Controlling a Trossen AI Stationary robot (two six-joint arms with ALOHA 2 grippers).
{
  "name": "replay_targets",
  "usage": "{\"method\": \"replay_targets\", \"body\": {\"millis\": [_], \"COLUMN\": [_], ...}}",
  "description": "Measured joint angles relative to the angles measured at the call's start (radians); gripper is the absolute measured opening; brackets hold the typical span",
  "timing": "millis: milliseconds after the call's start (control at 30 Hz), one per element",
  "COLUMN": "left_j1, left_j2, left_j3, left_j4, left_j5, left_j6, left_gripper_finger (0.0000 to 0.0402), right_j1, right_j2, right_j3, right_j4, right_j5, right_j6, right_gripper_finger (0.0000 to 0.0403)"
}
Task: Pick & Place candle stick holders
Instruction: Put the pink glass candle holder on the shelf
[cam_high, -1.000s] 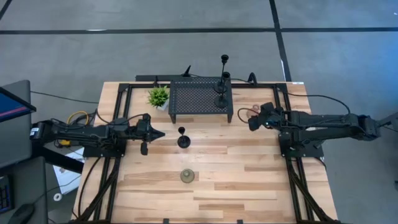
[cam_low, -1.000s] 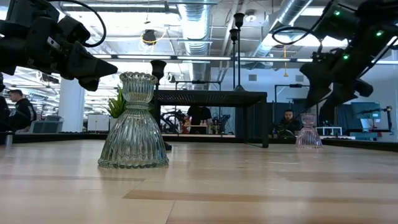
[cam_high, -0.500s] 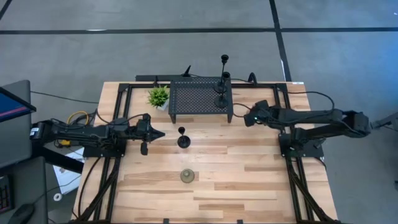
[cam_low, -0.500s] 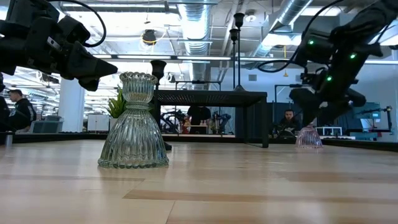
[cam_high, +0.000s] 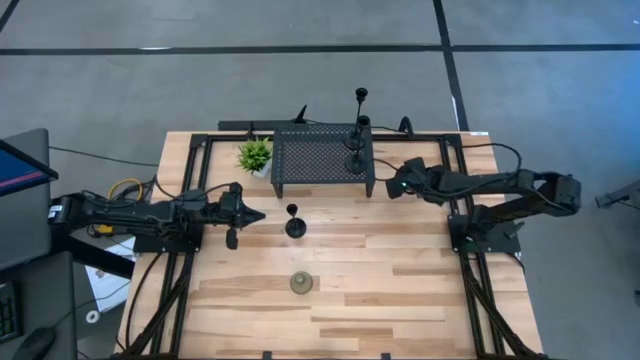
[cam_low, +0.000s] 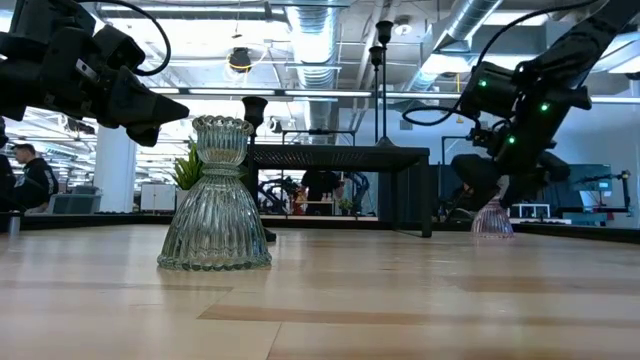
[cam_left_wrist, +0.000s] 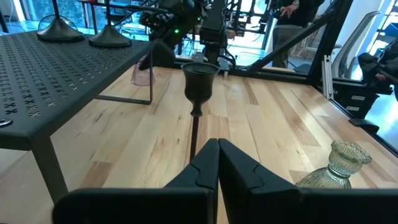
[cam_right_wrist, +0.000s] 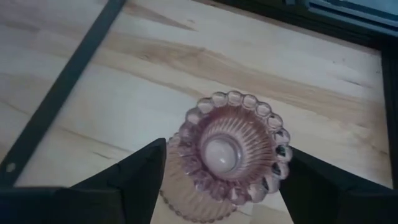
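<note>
The pinkish glass holder (cam_right_wrist: 229, 149) stands on its base on the table, right of the black perforated stand (cam_high: 322, 160). My right gripper (cam_right_wrist: 225, 154) is open above it, one finger on each side of its top; it also shows in the low view (cam_low: 492, 185). Two black holders (cam_high: 357, 150) stand on the perforated stand. A third black holder (cam_high: 293, 226) stands on the table's middle. The squat olive-green glass holder (cam_high: 301, 283) stands nearer the near edge. My left gripper (cam_high: 252, 215) is shut and empty, left of the third black holder (cam_left_wrist: 200, 78).
A small green potted plant (cam_high: 255, 155) stands at the stand's left end. Black frame rails (cam_high: 200, 170) run along the table's left and right sides. Bare wood lies between the olive-green holder (cam_low: 215, 200) and the near edge. People show in the room behind.
My right gripper has gone toward the table's left edge and down over the pinkish glass holder, which has stayed in place. Its fingers now flank the holder's top.
</note>
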Motion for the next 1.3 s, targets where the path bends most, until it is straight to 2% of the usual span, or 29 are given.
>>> {"method": "replay_targets", "body": {"millis": [133, 433, 700, 833, 1300], "left_j1": [0.0, 0.0, 0.0, 0.0, 0.0], "left_j2": [0.0, 0.0, 0.0, 0.0, 0.0], "left_j3": [0.0, 0.0, 0.0, 0.0, 0.0], "left_j4": [0.0, 0.0, 0.0, 0.0, 0.0], "left_j5": [0.0, 0.0, 0.0, 0.0, 0.0], "left_j6": [0.0, 0.0, 0.0, 0.0, 0.0], "left_gripper_finger": [0.0007, 0.0007, 0.0007, 0.0007, 0.0007], "right_j1": [-0.007, -0.004, 0.033, 0.055, 0.207], "right_j2": [0.005, 0.002, -0.022, -0.067, -0.204], "right_j3": [0.0, 0.004, 0.003, 0.016, 0.205], "right_j4": [0.002, 0.01, -0.025, -0.128, -0.417], "right_j5": [0.018, 0.028, 0.018, 0.0, -0.069], "right_j6": [-0.007, -0.006, -0.003, 0.025, 0.077], "right_gripper_finger": [0.0243, 0.0117, 0.0118, 0.0118, 0.0117]}}
